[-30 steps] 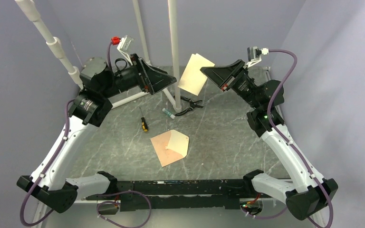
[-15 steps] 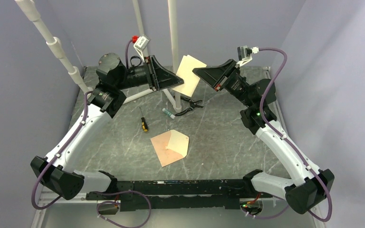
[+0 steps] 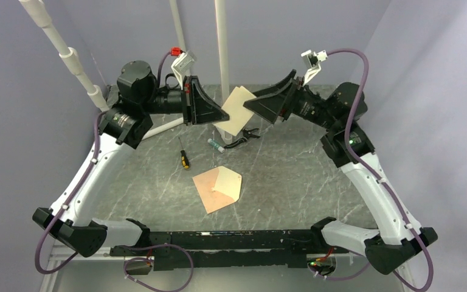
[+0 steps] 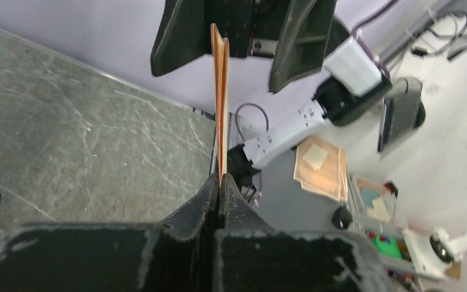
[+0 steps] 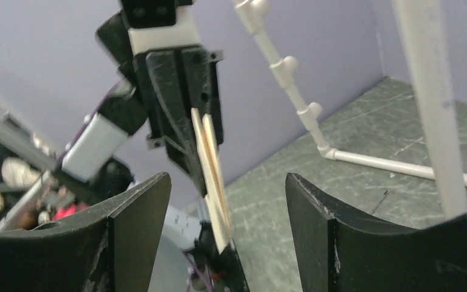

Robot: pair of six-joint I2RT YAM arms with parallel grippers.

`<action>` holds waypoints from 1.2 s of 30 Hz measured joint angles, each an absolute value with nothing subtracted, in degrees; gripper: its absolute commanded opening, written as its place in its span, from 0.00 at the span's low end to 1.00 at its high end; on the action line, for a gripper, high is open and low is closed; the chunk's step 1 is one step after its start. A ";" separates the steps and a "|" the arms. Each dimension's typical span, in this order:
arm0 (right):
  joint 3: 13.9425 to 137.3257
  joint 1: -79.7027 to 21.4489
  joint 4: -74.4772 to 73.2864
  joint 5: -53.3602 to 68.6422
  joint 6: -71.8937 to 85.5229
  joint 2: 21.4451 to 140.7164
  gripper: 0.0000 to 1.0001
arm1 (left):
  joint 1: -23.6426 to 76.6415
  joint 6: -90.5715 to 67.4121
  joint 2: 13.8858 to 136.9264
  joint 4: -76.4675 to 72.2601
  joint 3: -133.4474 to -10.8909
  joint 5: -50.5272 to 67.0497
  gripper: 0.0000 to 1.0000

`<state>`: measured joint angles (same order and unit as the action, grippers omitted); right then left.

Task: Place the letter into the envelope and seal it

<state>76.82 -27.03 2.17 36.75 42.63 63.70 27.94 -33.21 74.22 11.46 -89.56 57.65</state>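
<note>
Our left claw [image 3: 225,115] pinches the letter [image 3: 236,111] shut, holding it high over the back of the table [image 3: 292,176]. The right claw [image 3: 249,106] gapes wide, with the sheet between its fingers. The envelope [image 3: 217,189] lies flat below, nearer us. We'd close the right squarely before the left lets go.

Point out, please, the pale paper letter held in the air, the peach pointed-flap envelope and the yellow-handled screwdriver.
pale paper letter [image 3: 236,111]: top external view, sheet's middle.
peach pointed-flap envelope [image 3: 217,190]: top external view, its middle.
yellow-handled screwdriver [image 3: 185,161]: top external view, handle.
</note>
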 measured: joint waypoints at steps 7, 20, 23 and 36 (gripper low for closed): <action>89.58 -27.53 -12.84 50.92 29.26 67.46 0.64 | 27.94 -14.63 74.52 32.21 -99.70 64.64 0.02; 90.00 -29.63 -20.78 55.88 24.60 70.06 0.07 | 27.94 -8.19 77.71 41.36 -100.62 69.45 0.04; 87.07 -29.87 -16.12 55.90 27.59 69.10 0.00 | 27.94 -8.69 77.71 40.84 -100.51 70.35 0.43; 72.23 -29.95 13.23 34.20 48.31 60.16 0.00 | 27.94 -40.32 73.08 7.70 -88.84 58.46 0.75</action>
